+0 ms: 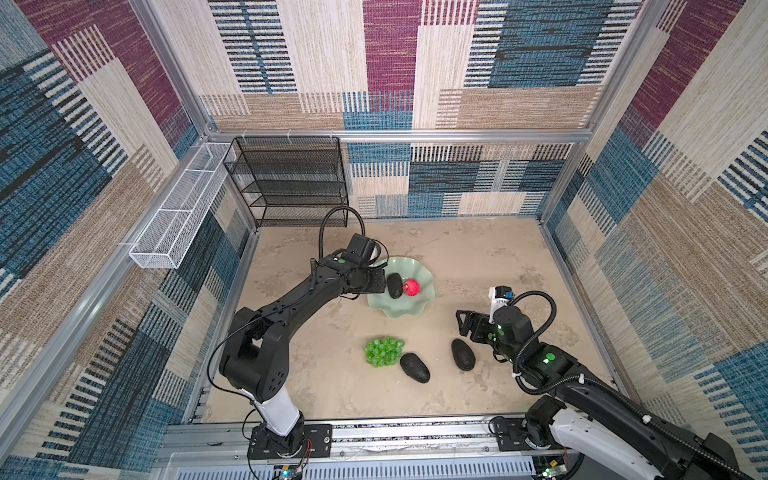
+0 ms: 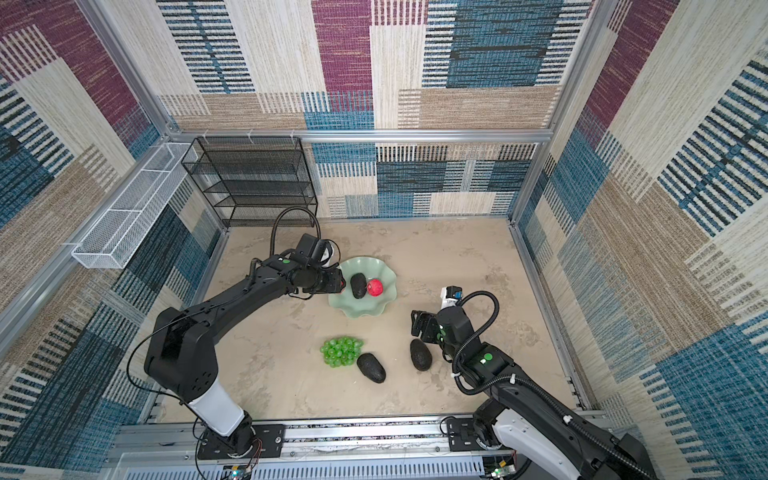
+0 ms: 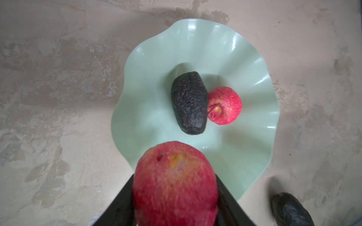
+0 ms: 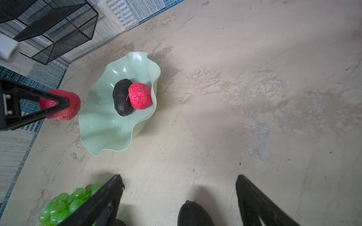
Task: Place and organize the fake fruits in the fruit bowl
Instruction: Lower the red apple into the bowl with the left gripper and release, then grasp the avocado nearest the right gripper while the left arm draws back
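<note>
The left tool [image 3: 175,197] grips a red fruit [image 4: 68,111] at the left rim of the fruit bowl [image 1: 405,308]; inside lie an avocado [image 1: 395,285] and second red fruit [image 1: 411,287]. The right tool [image 4: 179,179] hangs open over another avocado [image 4: 194,214].

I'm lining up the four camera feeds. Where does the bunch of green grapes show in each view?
In a top view: grapes lower middle, below the fruit bowl.
In a top view: lower middle, just left of an avocado.
Left wrist: not in it.
Right wrist: partly behind a finger of the right tool.
Shared landmark: the fruit bowl, seen in all four.
</note>
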Tool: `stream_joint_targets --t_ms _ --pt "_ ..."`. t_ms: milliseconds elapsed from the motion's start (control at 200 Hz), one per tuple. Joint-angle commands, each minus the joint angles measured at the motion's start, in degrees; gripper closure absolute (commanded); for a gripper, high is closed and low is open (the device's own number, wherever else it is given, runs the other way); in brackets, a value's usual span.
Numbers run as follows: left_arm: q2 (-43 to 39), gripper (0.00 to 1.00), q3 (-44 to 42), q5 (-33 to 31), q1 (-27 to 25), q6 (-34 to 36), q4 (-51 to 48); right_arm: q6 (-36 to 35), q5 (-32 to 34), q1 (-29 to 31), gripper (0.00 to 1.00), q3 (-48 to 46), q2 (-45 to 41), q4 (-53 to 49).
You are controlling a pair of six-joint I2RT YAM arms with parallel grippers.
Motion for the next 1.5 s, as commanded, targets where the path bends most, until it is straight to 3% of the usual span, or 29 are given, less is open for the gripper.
stream_joint_targets --t_ms 0,561,957,1247,1498 --pt "2.21 0.46 1.74 1.44 0.1 -0.03 1.49 0.79 0.67 0.04 0.08 -0.53 -0.14 -0.6" --pt "13.0 0.4 6.56 0.64 0.09 -1.65 -0.27 2.59 -2.61 0.04 0.09 -3.96 -0.28 -2.65" --pt "11.55 0.29 9.34 1.3 0.05 -2.35 -1.78 3.59 -5.38 0.2 0.12 -4.19 2.04 -4.54" --pt "-1.61 0.27 9.29 -3.92 0.17 -0.9 -0.55 10.7 -1.67 6.88 0.16 -4.42 3.19 -9.88" --pt "-22.32 0.23 -1.49 -11.71 2.54 4.37 5.31 14.02 0.58 11.38 0.19 -5.07 9.24 -5.91"
